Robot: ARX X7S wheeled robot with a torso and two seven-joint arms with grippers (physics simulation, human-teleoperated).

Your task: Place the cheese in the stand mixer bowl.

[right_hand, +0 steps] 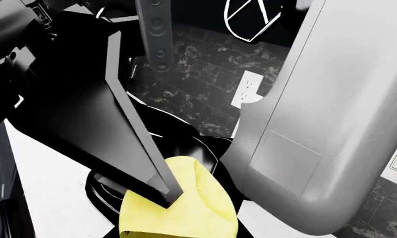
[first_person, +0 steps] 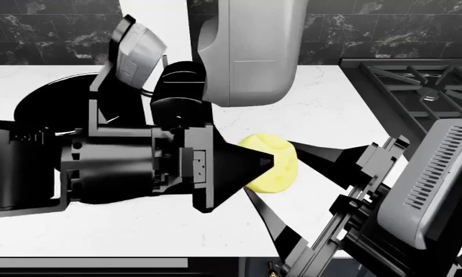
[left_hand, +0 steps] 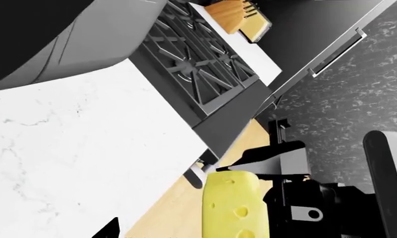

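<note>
The cheese (first_person: pixel 281 173), a pale-yellow chunk with holes, hangs above the white counter between both grippers. My right gripper (first_person: pixel 271 168) reaches in from the right and is shut on it, one finger above and one below. In the right wrist view the cheese (right_hand: pixel 178 218) fills the space at the jaws. My left gripper (first_person: pixel 266 164) comes from the left and stands open around the cheese (left_hand: pixel 235 208), with a gap between one fingertip (left_hand: pixel 109 229) and the chunk. The stand mixer bowl (first_person: pixel 42 101) shows as a glossy black round shape at the left, partly hidden by my left arm.
A large grey housing (first_person: pixel 246 52) hangs just above and behind the cheese. A gas stove with black grates (first_person: pixel 415 86) lies at the right, with a wooden block (left_hand: pixel 241 15) beyond it. A wall outlet (right_hand: pixel 250 89) sits on the dark marble backsplash.
</note>
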